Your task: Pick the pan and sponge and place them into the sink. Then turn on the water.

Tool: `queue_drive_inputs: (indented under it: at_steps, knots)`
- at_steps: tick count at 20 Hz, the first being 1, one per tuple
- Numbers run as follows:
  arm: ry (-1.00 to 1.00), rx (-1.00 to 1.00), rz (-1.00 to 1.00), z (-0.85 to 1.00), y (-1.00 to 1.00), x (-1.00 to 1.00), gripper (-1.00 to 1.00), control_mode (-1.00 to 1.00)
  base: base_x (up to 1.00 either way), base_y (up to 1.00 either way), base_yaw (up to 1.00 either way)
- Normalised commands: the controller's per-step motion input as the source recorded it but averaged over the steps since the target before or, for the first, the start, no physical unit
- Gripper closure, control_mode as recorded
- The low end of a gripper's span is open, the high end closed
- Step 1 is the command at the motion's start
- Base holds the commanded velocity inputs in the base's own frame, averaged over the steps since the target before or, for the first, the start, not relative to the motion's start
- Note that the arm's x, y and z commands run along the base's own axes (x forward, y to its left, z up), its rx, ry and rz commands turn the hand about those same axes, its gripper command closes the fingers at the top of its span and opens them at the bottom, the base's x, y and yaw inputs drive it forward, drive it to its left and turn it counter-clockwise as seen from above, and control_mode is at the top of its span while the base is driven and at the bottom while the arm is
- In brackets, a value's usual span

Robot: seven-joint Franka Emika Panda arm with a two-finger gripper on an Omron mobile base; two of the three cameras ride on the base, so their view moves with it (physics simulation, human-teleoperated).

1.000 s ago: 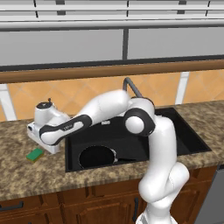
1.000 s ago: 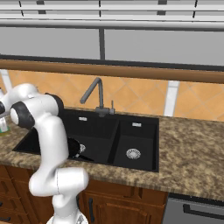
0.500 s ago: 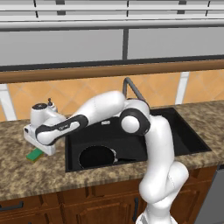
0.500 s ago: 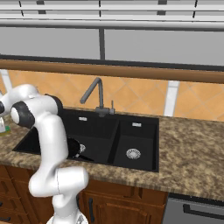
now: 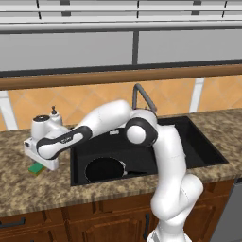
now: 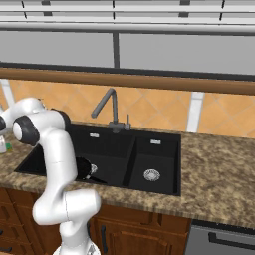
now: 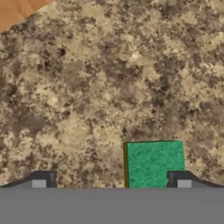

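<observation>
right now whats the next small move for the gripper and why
Probably shift the gripper sideways toward the sponge, then lower. Its jaws are open, but in the hand view the sponge lies off-centre, close to one fingertip. The pan is already in the sink.

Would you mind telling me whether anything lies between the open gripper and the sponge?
Nothing visible does. In the hand view the gripper is open over bare counter, with the sponge by one fingertip.
</observation>
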Motion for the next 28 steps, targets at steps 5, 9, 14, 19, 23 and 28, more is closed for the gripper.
queue_drive_inputs:
  at_steps: [5, 9, 14, 19, 23, 28]
  knots:
    - [0.02, 0.0, 0.02, -0.02, 0.11, 0.02, -1.0, -1.0, 0.0, 0.0, 0.0]
    - [0.01, 0.0, 0.03, -0.12, 0.03, 0.06, -1.0, -1.0, 0.0, 0.0, 0.0]
    - [0.0, 0.0, 0.02, -0.09, 0.11, 0.06, -1.0, -1.0, 0.0, 0.0, 0.0]
    - [0.0, 0.0, 0.0, -0.09, 0.14, 0.08, -1.0, -1.0, 0.0, 0.0, 0.0]
    - [0.02, 0.0, 0.0, -0.1, 0.11, 0.14, -1.0, -1.0, 0.0, 0.0, 0.0]
    - [0.02, 0.0, 0.0, -0.19, 0.09, 0.16, -1.0, -1.0, 0.0, 0.0, 0.0]
